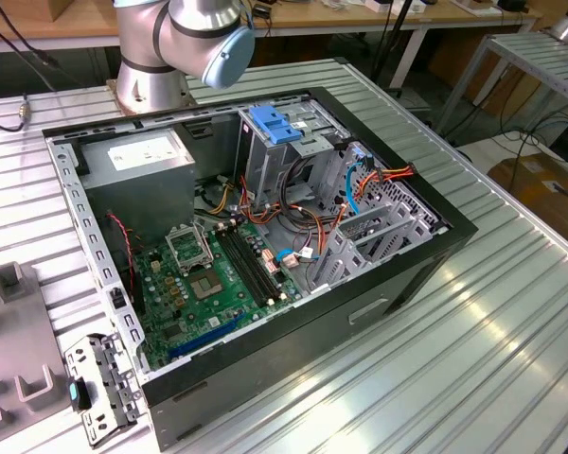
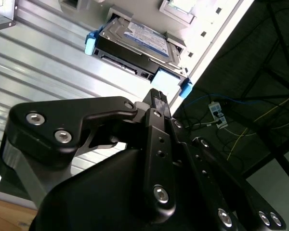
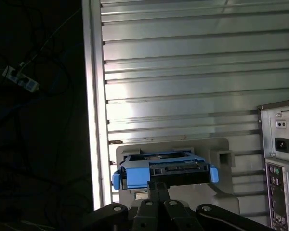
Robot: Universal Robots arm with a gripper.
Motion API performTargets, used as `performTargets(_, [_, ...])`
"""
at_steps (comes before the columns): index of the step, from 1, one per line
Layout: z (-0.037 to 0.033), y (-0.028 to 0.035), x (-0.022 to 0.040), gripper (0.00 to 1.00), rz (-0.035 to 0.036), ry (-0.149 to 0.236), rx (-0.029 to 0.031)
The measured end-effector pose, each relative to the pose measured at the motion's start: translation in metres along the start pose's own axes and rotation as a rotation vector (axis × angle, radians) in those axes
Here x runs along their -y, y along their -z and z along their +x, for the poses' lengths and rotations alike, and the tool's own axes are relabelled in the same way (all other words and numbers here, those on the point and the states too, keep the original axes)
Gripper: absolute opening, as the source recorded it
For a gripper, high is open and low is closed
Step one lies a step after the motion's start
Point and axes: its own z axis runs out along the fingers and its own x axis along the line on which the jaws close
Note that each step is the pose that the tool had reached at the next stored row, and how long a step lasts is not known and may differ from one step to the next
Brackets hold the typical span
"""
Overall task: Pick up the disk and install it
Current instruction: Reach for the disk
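Observation:
The disk point(image 2: 135, 45) is a dark flat drive in a bright blue carrier frame. It lies on a pale grey holder point(image 3: 221, 156) beside the table's edge. In the first wrist view the disk point(image 3: 176, 168) is seen edge-on, with a blue tab at each end. My gripper point(image 3: 159, 186) hangs just short of the disk's near edge, at its pale blue tab point(image 2: 166, 82). Its black fingers point(image 2: 157, 98) are shut, with nothing visible between them. The disk rests in the holder. The open computer case point(image 1: 407, 274) lies on its side on the table in the exterior view.
Inside the case a light-blue latch plate point(image 1: 270, 123) tops the metal drive cage, with orange and blue cables around it. A loose metal bracket point(image 1: 99, 388) lies at the exterior view's left. The case's rear panel point(image 3: 279, 159) stands near the holder. The table edge point(image 3: 94, 120) drops to a dark floor.

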Motion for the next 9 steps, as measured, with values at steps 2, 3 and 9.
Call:
performTargets(2, [0.0032,0.0001,0.0003,0.11,0.0000,0.000,-0.0001])
performTargets(3, [0.0053,0.0000,0.0004,0.11,0.0000,0.000,0.0000])
performTargets(9, [0.0127,0.0001,0.0009,0.11,0.0000,0.000,-0.0001])
